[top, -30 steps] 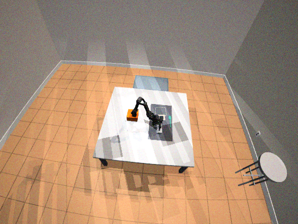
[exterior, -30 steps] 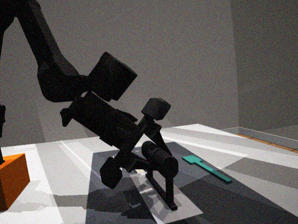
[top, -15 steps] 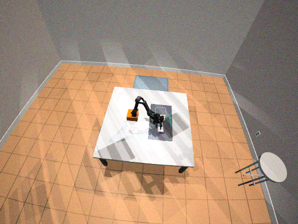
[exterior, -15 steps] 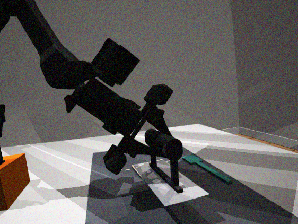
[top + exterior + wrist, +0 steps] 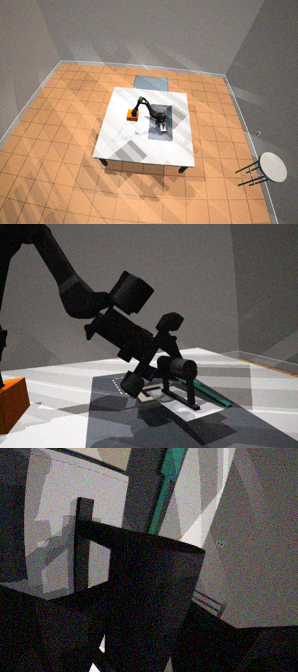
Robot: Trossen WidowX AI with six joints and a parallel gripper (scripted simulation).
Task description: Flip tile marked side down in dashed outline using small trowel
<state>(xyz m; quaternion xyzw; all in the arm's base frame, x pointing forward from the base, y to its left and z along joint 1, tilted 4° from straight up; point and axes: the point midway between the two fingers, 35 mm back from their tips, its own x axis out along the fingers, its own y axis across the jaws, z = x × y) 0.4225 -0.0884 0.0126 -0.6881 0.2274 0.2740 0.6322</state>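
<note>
My gripper point(image 5: 162, 123) point(image 5: 169, 364) point(image 5: 143, 588) is shut on the trowel's black cylindrical handle. The trowel point(image 5: 163, 129) point(image 5: 208, 410) point(image 5: 57, 490) has a pale flat blade, held low over the mat point(image 5: 156, 137) point(image 5: 106, 420) or resting on it; which is unclear. The beige tile point(image 5: 146, 398) point(image 5: 110, 457) lies at the blade's far edge with a dark mark showing on top. Whether the blade reaches under it is hidden. The white dashed outline point(image 5: 160, 107) point(image 5: 116, 385) lies beyond, partly hidden by the gripper in the exterior view.
A teal tool point(image 5: 169, 120) point(image 5: 212, 394) point(image 5: 160, 503) lies on the mat's right side, beside the trowel. The arm's orange base block point(image 5: 132, 117) point(image 5: 16, 402) stands left of the mat on the white table point(image 5: 119, 148). A stool point(image 5: 273, 167) stands on the floor at the right.
</note>
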